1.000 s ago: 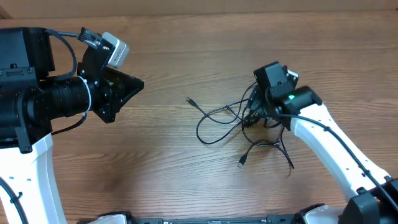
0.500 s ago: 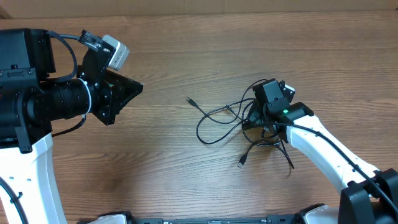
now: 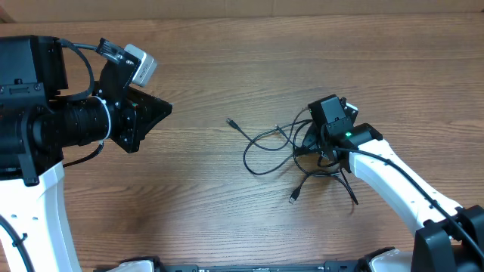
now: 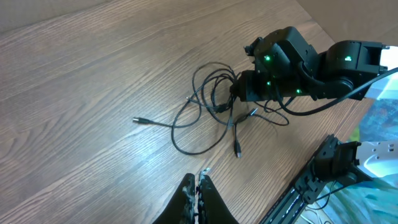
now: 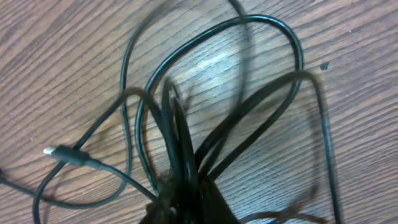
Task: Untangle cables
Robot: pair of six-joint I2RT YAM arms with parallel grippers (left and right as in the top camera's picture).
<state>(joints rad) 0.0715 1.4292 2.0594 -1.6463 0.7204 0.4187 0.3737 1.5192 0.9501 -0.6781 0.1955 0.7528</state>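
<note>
Looking at the cables (image 5: 180, 130) bunched into 1 messy knot on the right half of the table (image 3: 189, 204), with 1 long loop and a plug-tipped tail (image 3: 229, 120) trailing out toward the middle. Biggest worry from here: pulling and just dragging the whole clump along the wood rather than teasing anything loose, thanks to a pinch apparently taking in several strands at once instead of 1. Could also cinch the knot tighter if yanked straight up or sideways, judging by all those loops crossing right at the pinch point. Nothing pinning the far side either, with the left gripper (image 4: 198, 190) parked well apart over bare wood on the other half, tips pressed together and gripping nothing. Might also lose the thin cords out of the pinch mid-pull, being so skinny and slick-looking. As for the right gripper (image 5: 183, 177): down in the thick of the tangle, fingers brought right together, clamped on a bundle of black strands at the heart of the knot. Can't tell exactly how many strands, too blurry up close. Another silver plug (image 5: 59, 152) lying free just left of that pinch in the wrist view, untouched.
</note>
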